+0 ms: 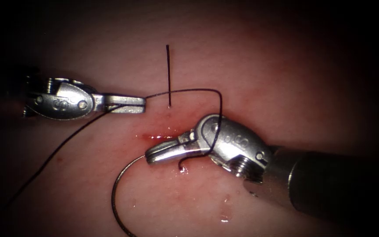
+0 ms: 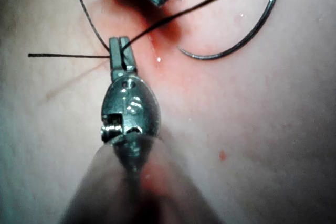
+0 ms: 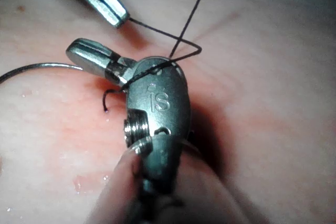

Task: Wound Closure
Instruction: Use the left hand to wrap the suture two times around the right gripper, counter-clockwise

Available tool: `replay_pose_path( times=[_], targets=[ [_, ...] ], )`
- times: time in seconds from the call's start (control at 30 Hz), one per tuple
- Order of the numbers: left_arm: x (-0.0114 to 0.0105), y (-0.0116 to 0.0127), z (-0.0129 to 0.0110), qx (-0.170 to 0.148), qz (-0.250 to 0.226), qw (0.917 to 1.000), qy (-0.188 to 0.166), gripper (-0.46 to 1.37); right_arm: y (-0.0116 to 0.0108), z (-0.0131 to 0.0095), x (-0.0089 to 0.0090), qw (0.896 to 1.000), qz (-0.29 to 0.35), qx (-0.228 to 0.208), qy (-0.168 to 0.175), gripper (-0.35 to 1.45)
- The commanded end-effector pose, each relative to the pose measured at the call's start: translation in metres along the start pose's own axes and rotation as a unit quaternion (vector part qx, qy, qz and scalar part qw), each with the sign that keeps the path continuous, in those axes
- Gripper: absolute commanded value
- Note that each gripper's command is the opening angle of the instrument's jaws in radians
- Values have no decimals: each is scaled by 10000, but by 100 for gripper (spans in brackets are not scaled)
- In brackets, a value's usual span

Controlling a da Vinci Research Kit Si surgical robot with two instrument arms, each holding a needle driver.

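My left tool (image 1: 142, 104) is shut on the dark thread (image 1: 198, 90) left of the cut (image 1: 156, 137). From its jaws (image 2: 119, 40) the thread arcs right, drops over my right tool's wrist and meets the tissue at a small curl (image 1: 180, 168) below the cut. My right tool (image 1: 149, 157) lies over the cut with its jaws shut on nothing and the thread looped round it (image 3: 157, 66). A short thread tail (image 1: 168, 74) stands up from the tissue above the cut. The curved needle (image 1: 113, 197) lies free on the tissue, lower left of the cut, held by neither tool.
A second strand (image 1: 49, 162) runs from my left tool down and to the left. Red fluid wets the tissue (image 1: 286, 87) along the cut. Small wet drops (image 1: 224, 214) sit below my right tool's shaft (image 1: 325, 184).
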Motion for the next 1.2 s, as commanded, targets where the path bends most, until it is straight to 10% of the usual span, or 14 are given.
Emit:
replay_pose_path(
  times=[0.03,0.2,0.5,0.8,0.97,1.2],
  targets=[
    [-1,4,2,-112,17,9999,22,-35,0,1,2,9999,7,-24,101,37],
    [-6,33,14,-418,73,9991,-31,-35,4,-2,14,9987,46,-253,450,85],
    [0,62,16,-573,92,9983,-45,-35,10,-7,27,9946,224,-690,749,91],
    [45,92,28,-708,120,9974,62,-35,27,-7,27,9753,378,-2068,680,88],
    [77,99,20,-785,178,9967,141,-35,22,-2,17,9619,400,-2704,-70,83],
    [90,90,12,-744,216,9966,272,-35,11,17,-15,9665,274,-2463,-672,87]
  ],
)
